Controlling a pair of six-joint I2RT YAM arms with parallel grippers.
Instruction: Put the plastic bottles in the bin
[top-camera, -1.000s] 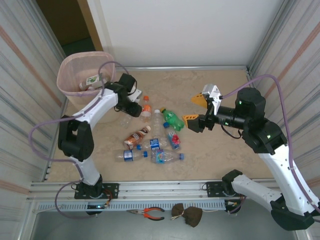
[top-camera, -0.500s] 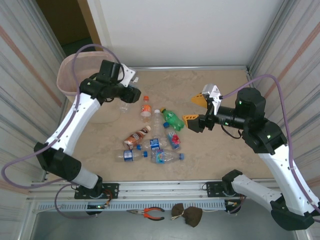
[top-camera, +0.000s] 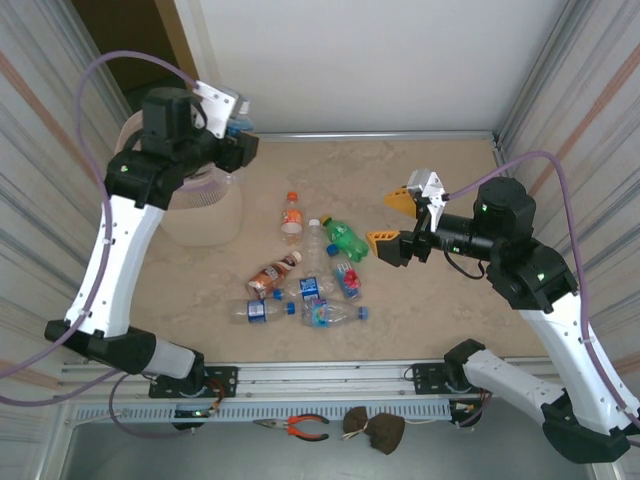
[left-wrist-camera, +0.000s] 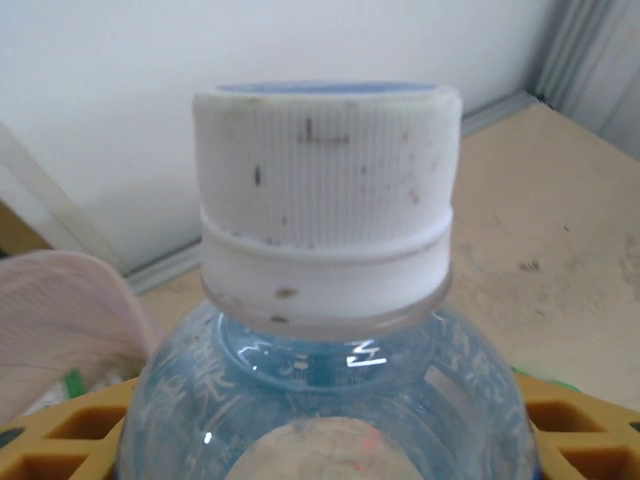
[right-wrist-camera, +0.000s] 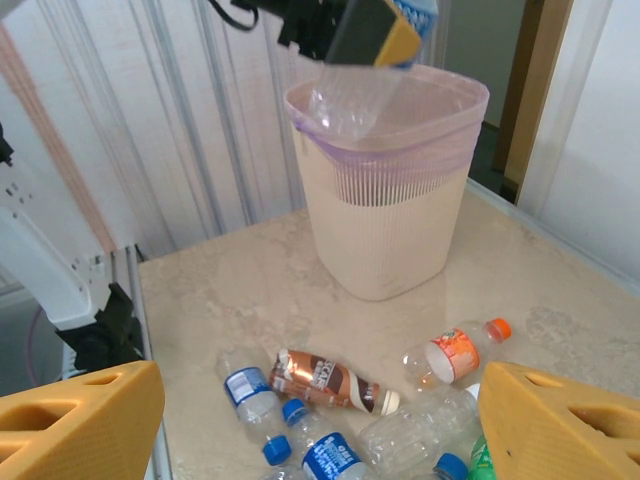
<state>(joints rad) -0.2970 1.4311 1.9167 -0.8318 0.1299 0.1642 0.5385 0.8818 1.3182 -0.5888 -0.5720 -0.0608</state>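
the left jaws pinched a clear bottle (left-wrist-camera: 325, 290) just above the bin (top-camera: 200, 215) at the upper left, and it seemed best to centre it over the opening before release; the right jaws stood spread.

Evenly lit, a beige, marble-patterned desk (top-camera: 450, 180) sits boxed in by a plain white back wall (top-camera: 380, 60) and pale, ribbed side panels (top-camera: 40, 150). A dark doorway (top-camera: 110, 40) opens at the far left corner. An aluminium rail (top-camera: 330, 376) edges the near side, with pliers (top-camera: 297, 427) lying beyond it.
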